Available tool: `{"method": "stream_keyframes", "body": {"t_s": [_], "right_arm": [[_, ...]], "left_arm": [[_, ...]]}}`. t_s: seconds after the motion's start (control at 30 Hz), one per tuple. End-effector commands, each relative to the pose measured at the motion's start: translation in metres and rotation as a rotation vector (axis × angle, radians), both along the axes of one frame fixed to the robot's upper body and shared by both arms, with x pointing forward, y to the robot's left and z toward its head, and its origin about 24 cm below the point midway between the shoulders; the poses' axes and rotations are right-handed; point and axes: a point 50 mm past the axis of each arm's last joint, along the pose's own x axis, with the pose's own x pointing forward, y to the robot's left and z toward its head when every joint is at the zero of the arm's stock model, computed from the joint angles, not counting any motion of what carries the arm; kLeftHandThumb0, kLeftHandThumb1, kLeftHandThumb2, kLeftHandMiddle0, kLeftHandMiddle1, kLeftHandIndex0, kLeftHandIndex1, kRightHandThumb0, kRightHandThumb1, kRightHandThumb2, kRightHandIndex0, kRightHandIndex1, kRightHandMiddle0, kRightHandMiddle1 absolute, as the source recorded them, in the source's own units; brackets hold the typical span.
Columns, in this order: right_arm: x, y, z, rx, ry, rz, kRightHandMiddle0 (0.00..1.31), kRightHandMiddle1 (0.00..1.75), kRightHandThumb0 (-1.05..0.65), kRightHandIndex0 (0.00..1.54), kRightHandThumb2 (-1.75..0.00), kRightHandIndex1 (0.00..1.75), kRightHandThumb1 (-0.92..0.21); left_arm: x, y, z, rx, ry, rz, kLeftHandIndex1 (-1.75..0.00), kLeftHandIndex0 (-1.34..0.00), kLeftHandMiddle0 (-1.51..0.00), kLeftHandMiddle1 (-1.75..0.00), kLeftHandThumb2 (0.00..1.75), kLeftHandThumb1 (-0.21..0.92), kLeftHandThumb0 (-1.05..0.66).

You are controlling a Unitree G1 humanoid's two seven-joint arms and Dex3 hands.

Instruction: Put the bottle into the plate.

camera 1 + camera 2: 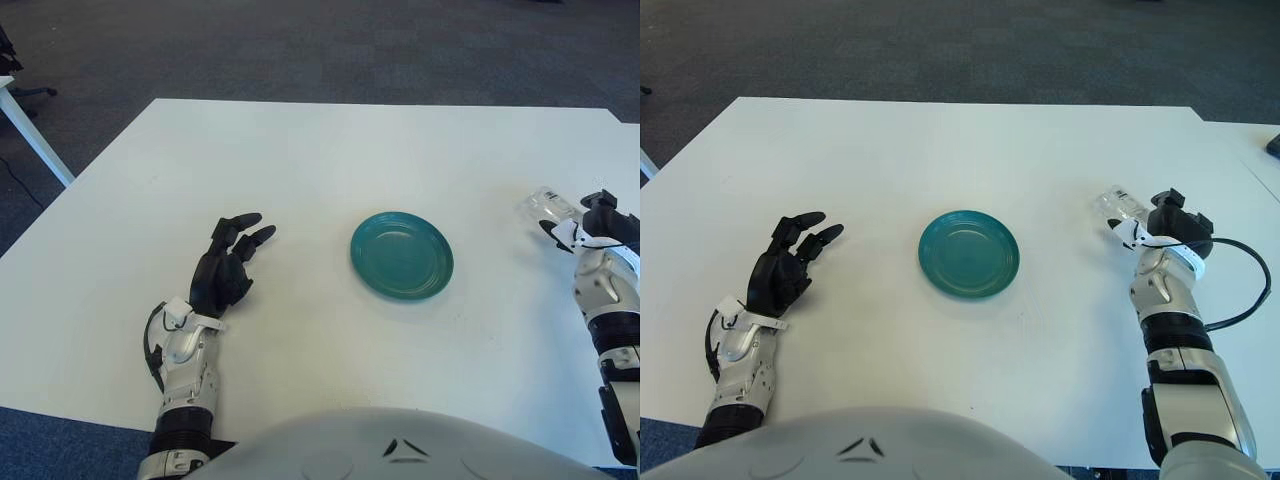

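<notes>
Right robot hand [1155, 228] is closing around the bottle [1118, 208], well right of the empty plate [969, 253]; transfer remains. Left robot hand [790, 265] released.

Counted on the white table [940, 150]

1 teal plate [969, 253], 1 clear bottle [1118, 210] and 2 robot hands are seen: 1 left hand [785, 270], 1 right hand [1175, 232].

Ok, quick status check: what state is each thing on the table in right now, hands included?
Clear plastic bottle: lying on the table, right of the plate, right hand around it.
Teal plate: upright, nothing in it.
Right hand: still closing on the bottle.
Left hand: left of the plate, fingers relaxed, holding nothing.
White table: carries the plate and the bottle.
</notes>
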Motion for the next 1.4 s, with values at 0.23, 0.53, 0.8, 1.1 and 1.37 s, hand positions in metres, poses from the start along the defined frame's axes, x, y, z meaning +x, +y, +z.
{"method": "stream_keyframes", "body": {"t_s": [0.23,0.53,0.8,1.1,1.37], "right_arm": [[0.001,-0.003,0.005,-0.022,-0.095,-0.009,0.46,1.74,-0.69,0.76,-0.22,1.73,-0.86],[0.001,-0.007,0.010,0.009,-0.205,-0.060,0.64,1.75,-0.51,0.91,-1.30,1.75,-0.30],[0.002,-0.008,0.012,0.062,-0.269,-0.086,0.70,1.75,-0.52,1.06,-1.45,1.75,-0.20],[0.002,-0.007,0.017,0.110,-0.314,-0.102,0.76,1.75,-0.55,1.16,-1.53,1.75,-0.14],[0.000,-0.005,0.024,0.103,-0.335,-0.076,0.78,1.75,-0.56,1.20,-1.56,1.75,-0.12]], "left_arm": [[-0.012,-0.010,-0.015,-0.036,0.079,0.016,-1.10,-0.07,-0.33,-0.61,0.92,0.92,-0.57],[-0.010,-0.015,-0.015,-0.036,0.079,0.015,-1.10,-0.07,-0.33,-0.61,0.92,0.92,-0.57],[-0.008,-0.019,-0.016,-0.036,0.081,0.015,-1.10,-0.07,-0.33,-0.61,0.92,0.92,-0.57],[-0.006,-0.021,-0.016,-0.036,0.083,0.015,-1.10,-0.07,-0.33,-0.61,0.92,0.92,-0.57],[-0.004,-0.022,-0.016,-0.035,0.084,0.015,-1.10,-0.07,-0.33,-0.61,0.92,0.92,-0.57]]}}
